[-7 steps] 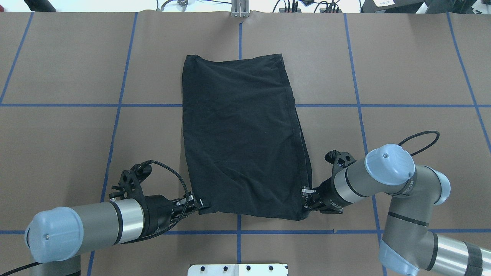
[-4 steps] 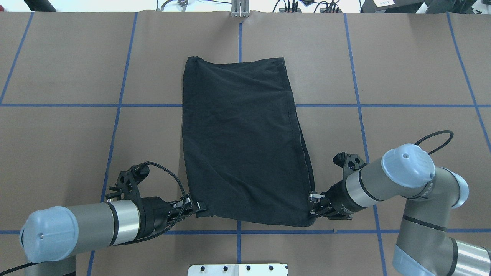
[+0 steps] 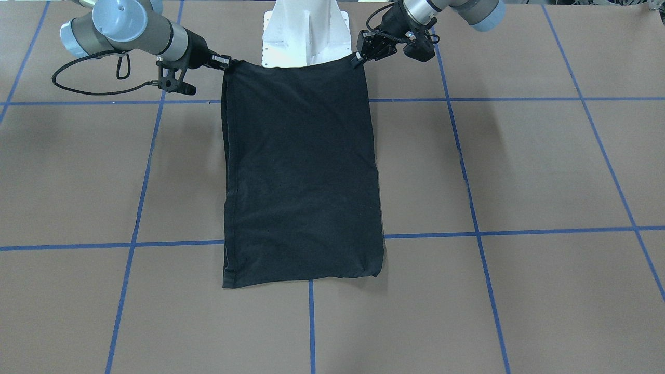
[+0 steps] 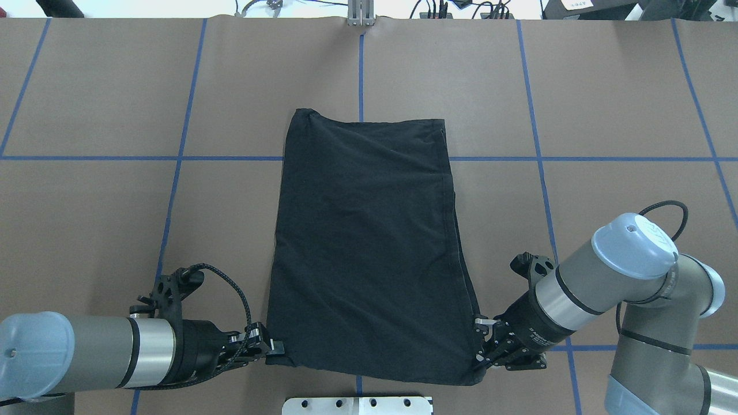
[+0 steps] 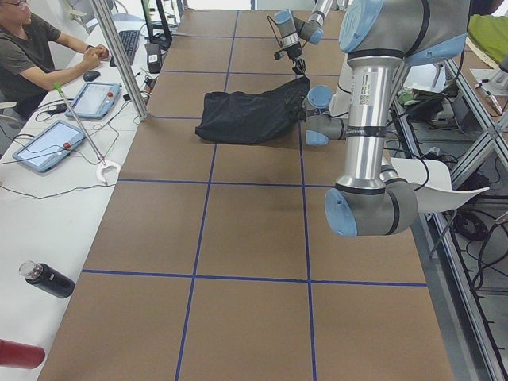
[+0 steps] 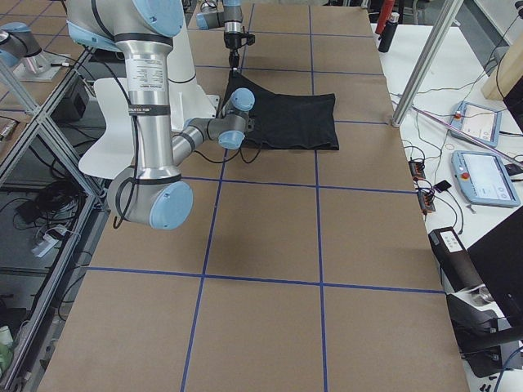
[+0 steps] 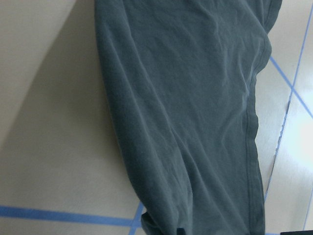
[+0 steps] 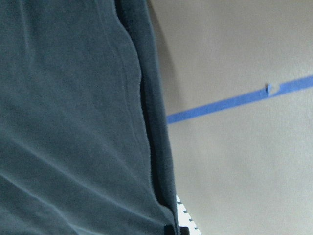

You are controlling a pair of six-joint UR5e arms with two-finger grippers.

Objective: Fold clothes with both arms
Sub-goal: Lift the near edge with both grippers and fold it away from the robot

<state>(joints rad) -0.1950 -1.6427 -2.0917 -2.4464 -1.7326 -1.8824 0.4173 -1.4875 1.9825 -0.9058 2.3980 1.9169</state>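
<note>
Overhead exterior: folded black fabric T-shirt [image 4: 369,248] on brown blue-gridded worktop [image 4: 86,219]; left black pincer [image 4: 275,347] pinches its 7 o'clock corner, right pincer [image 4: 478,346] its 5 o'clock corner.

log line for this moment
left claw: shut on T-shirt corner | right claw: shut on T-shirt corner | near edge lifted, rest on table

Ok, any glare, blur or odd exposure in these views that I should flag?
Left wrist view: the shirt reads washed-out grey-blue and soft, with glare on the table at the right edge. Right wrist view: same pale cast, very close and soft. Overhead view: sharp and evenly lit, the shirt almost featureless black.
</note>
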